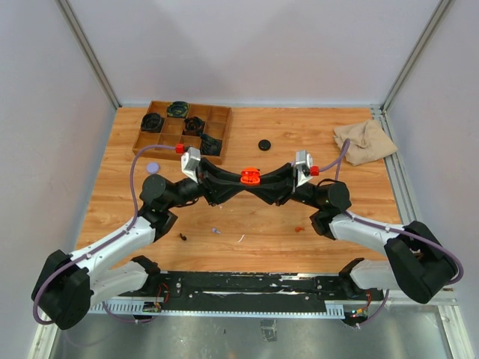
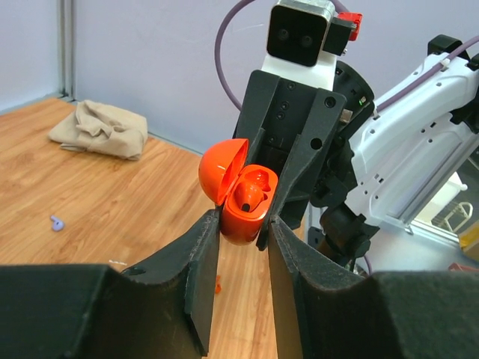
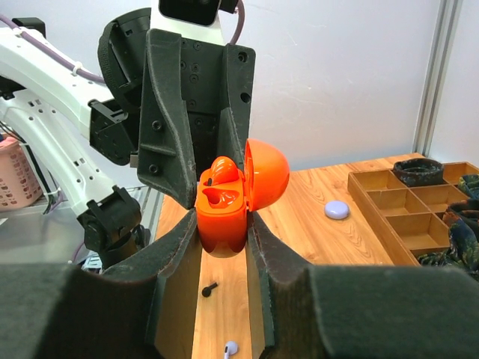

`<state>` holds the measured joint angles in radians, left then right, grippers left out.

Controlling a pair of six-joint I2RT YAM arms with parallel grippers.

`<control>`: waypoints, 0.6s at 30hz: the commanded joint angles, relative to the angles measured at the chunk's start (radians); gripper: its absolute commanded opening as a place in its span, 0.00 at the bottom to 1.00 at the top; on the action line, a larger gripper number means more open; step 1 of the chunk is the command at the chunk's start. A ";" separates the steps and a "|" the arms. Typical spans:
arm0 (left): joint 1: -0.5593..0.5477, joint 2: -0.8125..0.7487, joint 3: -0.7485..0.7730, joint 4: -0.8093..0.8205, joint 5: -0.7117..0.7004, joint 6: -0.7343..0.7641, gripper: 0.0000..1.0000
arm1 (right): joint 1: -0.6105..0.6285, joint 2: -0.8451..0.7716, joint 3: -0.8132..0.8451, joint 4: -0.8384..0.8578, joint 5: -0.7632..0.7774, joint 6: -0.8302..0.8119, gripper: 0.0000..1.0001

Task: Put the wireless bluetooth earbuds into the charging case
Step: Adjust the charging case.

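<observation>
Open orange charging case (image 3: 222,217), left jaws still part open around it and right jaws clamped on it, one orange earbud (image 2: 251,196) seated. Next, probably: free one arm to fetch the second earbud (image 1: 299,228) lying below the case.

A seated earbud (image 2: 251,196) rests in the charging case (image 1: 250,176). Behind the case lie a tray (image 1: 218,116) leftward and a cloth (image 1: 364,141) rightward. A loose earbud (image 1: 215,231) lies before it.
</observation>
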<state>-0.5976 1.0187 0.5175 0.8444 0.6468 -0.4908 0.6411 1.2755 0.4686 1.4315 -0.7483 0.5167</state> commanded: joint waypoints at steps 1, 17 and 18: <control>0.002 0.010 -0.013 0.072 0.035 -0.022 0.34 | 0.013 0.006 0.042 0.080 -0.021 0.021 0.02; 0.002 0.045 -0.023 0.155 0.063 -0.074 0.35 | 0.019 0.038 0.074 0.086 -0.063 0.054 0.05; 0.002 0.047 -0.026 0.162 0.064 -0.078 0.34 | 0.019 0.039 0.075 0.086 -0.064 0.054 0.05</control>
<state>-0.5888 1.0500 0.5083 0.9588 0.6678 -0.5472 0.6411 1.3041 0.4973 1.4677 -0.7734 0.5537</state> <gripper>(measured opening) 0.349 0.271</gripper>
